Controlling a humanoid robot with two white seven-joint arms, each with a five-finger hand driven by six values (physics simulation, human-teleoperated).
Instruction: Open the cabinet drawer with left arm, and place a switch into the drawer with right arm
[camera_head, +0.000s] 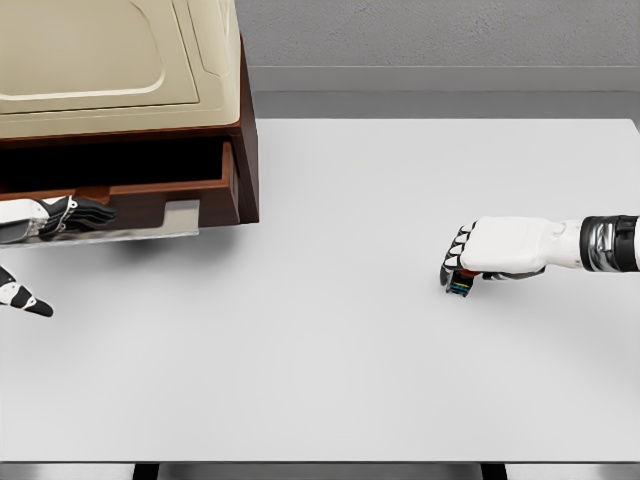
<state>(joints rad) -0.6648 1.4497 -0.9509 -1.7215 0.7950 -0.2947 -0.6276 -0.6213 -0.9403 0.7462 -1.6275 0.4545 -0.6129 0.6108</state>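
Drawer (130, 185) partly open; left robot hand (60, 216) fingers curled at drawer front. Switch (462, 282) on surface (330, 380), well apart from cabinet (120, 70), pinched under right robot hand (478, 262). Remaining: lift, carry, place.

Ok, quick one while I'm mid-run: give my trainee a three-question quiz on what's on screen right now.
1. True or false: the cabinet drawer is pulled partly out.
2. Which hand is down on the switch? A) left hand B) right hand C) neither
3. Fill in: the switch sits on the white ____, well apart from the cabinet.

Key: 1 true, a dark gap shows above the drawer front. 2 B, its fingers are curled over the small dark switch; the left hand is at the drawer front. 3 table.
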